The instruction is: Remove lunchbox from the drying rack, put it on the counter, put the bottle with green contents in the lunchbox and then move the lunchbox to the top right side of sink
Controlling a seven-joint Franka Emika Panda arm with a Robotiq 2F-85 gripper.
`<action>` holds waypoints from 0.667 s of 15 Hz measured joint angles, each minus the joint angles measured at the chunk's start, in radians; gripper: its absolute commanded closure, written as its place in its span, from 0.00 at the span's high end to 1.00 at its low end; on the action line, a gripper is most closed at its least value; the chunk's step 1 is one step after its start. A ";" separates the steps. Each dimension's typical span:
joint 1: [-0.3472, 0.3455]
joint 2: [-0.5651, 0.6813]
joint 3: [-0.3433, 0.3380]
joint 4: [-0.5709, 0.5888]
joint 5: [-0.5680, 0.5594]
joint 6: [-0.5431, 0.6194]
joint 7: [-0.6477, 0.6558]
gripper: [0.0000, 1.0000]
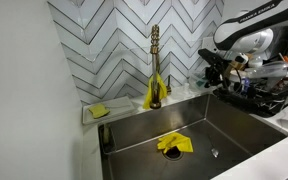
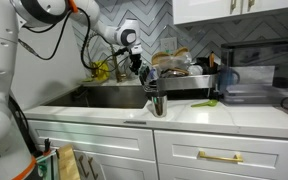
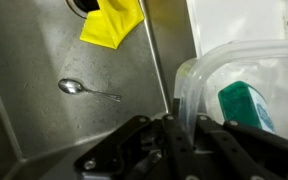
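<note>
Over by the sink-side end of the black wire drying rack (image 2: 189, 82), the gripper (image 3: 187, 140) is right at the rim of the clear rectangular plastic lunchbox (image 3: 234, 70), can't tell if it's clamped, so looks like step one: pinch, lift, set on the white counter (image 2: 234, 115).

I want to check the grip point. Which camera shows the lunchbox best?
The wrist view: the clear lunchbox fills its right side, rim beside the gripper, something green inside. In the first exterior view it can be made out beside the gripper; in the second it is lost among the crowded drying rack and cannot be made out.
</note>
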State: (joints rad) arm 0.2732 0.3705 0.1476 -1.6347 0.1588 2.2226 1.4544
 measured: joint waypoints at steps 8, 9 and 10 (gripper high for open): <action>0.024 0.105 -0.024 0.118 -0.036 -0.003 0.097 0.01; 0.028 0.116 -0.027 0.132 -0.039 -0.007 0.098 0.01; 0.030 0.127 -0.030 0.146 -0.044 -0.013 0.100 0.01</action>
State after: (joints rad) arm 0.3035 0.4978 0.1180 -1.4883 0.1147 2.2096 1.5547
